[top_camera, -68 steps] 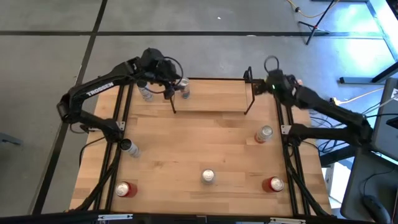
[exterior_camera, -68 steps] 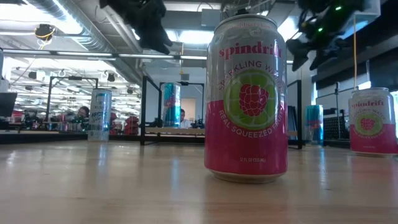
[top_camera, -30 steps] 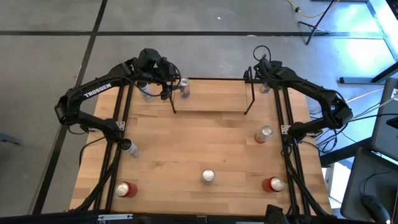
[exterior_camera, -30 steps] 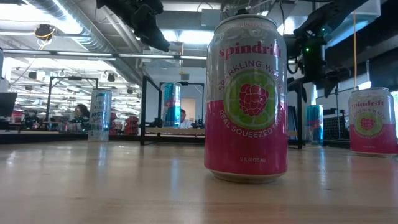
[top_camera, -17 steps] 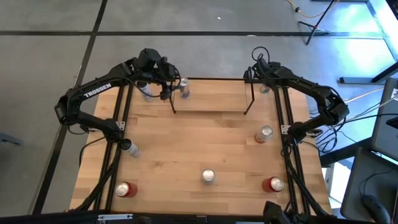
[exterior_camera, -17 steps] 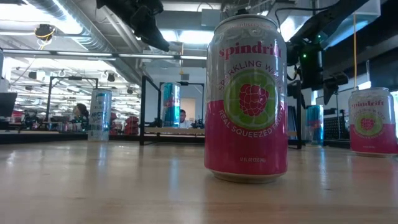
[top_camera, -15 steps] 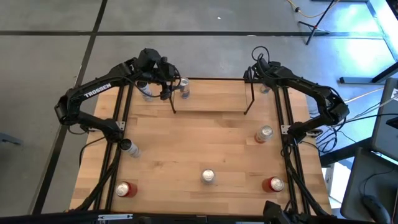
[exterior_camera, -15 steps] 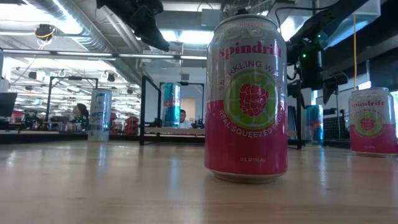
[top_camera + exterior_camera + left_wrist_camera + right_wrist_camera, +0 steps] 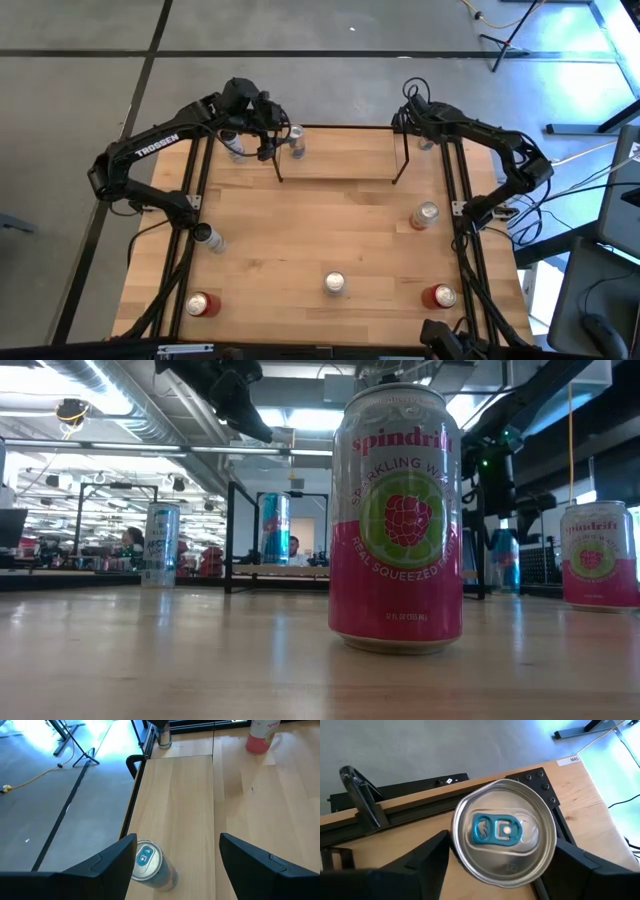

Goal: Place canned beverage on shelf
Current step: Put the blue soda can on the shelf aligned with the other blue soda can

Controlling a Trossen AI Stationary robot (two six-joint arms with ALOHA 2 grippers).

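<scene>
The shelf point(image 9: 340, 160), a light-wood board with black wire end frames, stands at the table's far middle. A blue-tabbed can point(image 9: 296, 141) stands upright on its left end and shows in the left wrist view point(image 9: 152, 867). My left gripper point(image 9: 268, 135) hovers open above that end point(image 9: 177, 840), touching nothing. A second blue can point(image 9: 427, 141) stands on the table's far right corner, outside the shelf. My right gripper point(image 9: 415, 115) is open above it, fingers on either side of its top point(image 9: 504, 837). I cannot tell whether they touch it.
A pink can point(image 9: 334, 283) stands near the front middle, close to the low camera point(image 9: 395, 520). Red cans point(image 9: 203, 303) point(image 9: 440, 296) stand at the near corners. Other cans stand at the right point(image 9: 426, 214), left point(image 9: 208, 236) and far left point(image 9: 233, 150). Black rails point(image 9: 190, 200) edge the table.
My right gripper has gone down toward the blue can at the far right corner, its fingers still open. My left gripper has kept still above the shelf's left end.
</scene>
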